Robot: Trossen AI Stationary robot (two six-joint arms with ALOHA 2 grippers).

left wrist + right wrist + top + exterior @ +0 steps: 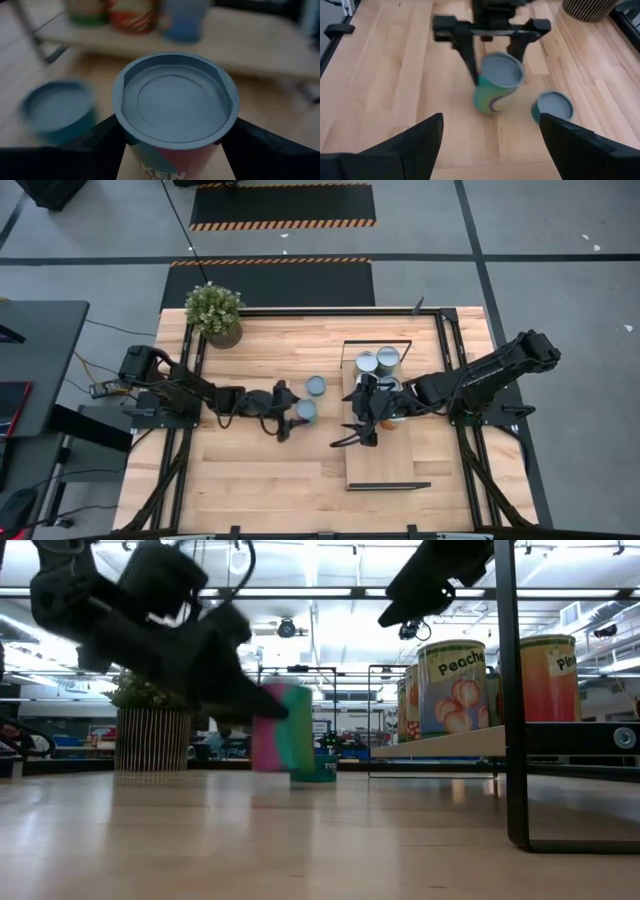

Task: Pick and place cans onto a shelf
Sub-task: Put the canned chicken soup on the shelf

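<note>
My left gripper point(298, 416) is shut on a can point(175, 100) with a grey round top and a green and pink side. It is near the table's middle, left of the shelf point(385, 460). This can also shows in the right wrist view point(496, 90) and the low view point(280, 730). A second, teal can point(316, 386) stands on the table just beyond it. My right gripper point(358, 430) is open and empty above the shelf's left edge, facing the held can. Several cans point(452, 685) stand on the far part of the shelf. My left gripper pinches the can's side just under its top rim point(131, 149) between its two fingers point(102, 145), one on each side. The fingers come from the table's left, slanting down. The can is lifted clear of the table and leans a little point(490, 105).
A potted plant point(214, 313) stands at the far left corner. The shelf's black frame post point(512, 690) rises at the near right. The shelf board's near half point(385, 470) is bare wood. The tabletop point(250, 480) shows bare wood at the near left.
</note>
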